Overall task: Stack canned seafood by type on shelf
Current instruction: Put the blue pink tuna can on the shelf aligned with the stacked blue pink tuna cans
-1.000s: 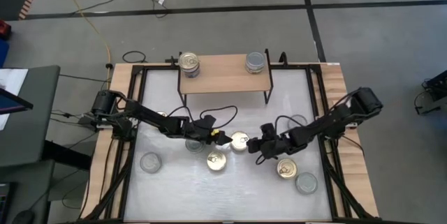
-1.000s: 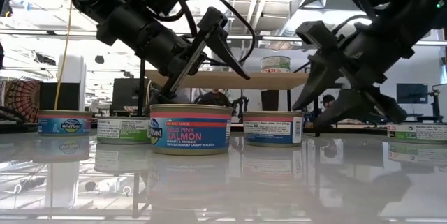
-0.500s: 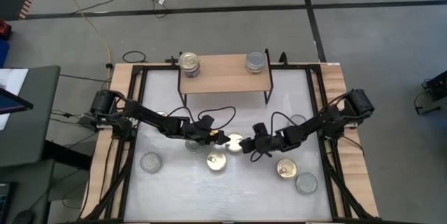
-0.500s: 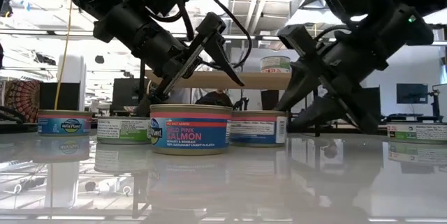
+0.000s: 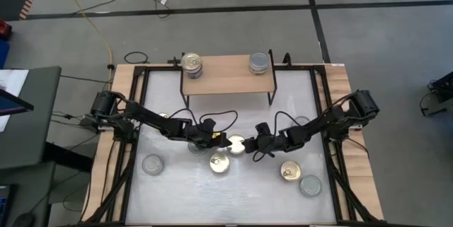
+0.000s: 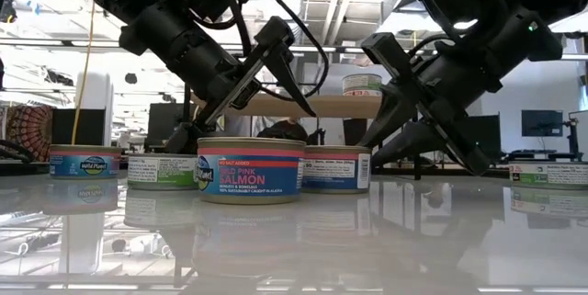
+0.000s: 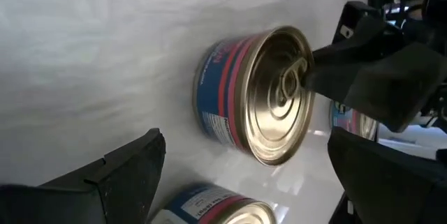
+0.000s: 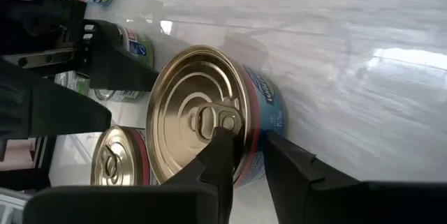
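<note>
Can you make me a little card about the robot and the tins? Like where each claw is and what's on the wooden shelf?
left gripper: open, facing the middle gold-lid can
right gripper: at that same can's rim, from the opposite side
middle gold-lid can: upright on the white table, between both grippers
shelf: holds a gold-lid tin near one end and a silver-lid tin near the other
</note>
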{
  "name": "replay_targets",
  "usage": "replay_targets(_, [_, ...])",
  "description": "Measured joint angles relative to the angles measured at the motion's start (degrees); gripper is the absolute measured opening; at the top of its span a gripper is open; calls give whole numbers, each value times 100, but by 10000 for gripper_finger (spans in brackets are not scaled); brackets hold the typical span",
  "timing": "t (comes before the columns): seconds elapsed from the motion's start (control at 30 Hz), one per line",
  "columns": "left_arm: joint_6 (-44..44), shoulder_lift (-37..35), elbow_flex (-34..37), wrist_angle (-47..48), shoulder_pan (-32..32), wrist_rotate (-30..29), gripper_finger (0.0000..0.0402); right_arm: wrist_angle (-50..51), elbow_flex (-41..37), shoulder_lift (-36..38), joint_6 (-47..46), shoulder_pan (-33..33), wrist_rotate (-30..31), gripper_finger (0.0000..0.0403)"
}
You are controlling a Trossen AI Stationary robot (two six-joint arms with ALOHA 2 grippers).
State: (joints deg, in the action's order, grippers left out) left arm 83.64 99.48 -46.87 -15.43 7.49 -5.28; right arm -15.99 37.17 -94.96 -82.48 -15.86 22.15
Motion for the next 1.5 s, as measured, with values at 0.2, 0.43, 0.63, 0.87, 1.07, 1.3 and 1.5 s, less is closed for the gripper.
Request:
replay_targets(0.2, [-280,314,-211,-135,-1,35,382,2,0,0,0,28,-2,102])
replay_targets(0.43, [-487,476,-598,180,-41,154,382,-6,0,0,-3,-22,-9,102])
replay_targets(0.63, [-509,481,-752,568,-48,139,382,17,3,4,-15,-26,-112,102])
replay_targets(0.87, [-332,481,-752,515,-18,102,382,239,15,19,-255,-28,-119,80])
replay_targets(1.07, [-210,479,-750,439,-4,189,382,286,15,24,-256,-26,-85,43])
replay_targets(1.3, [54,481,-748,331,89,240,382,326,4,7,-251,-28,-108,21])
replay_targets(1.5, [303,494,-739,-62,149,255,382,222,-2,0,-166,-40,-118,25])
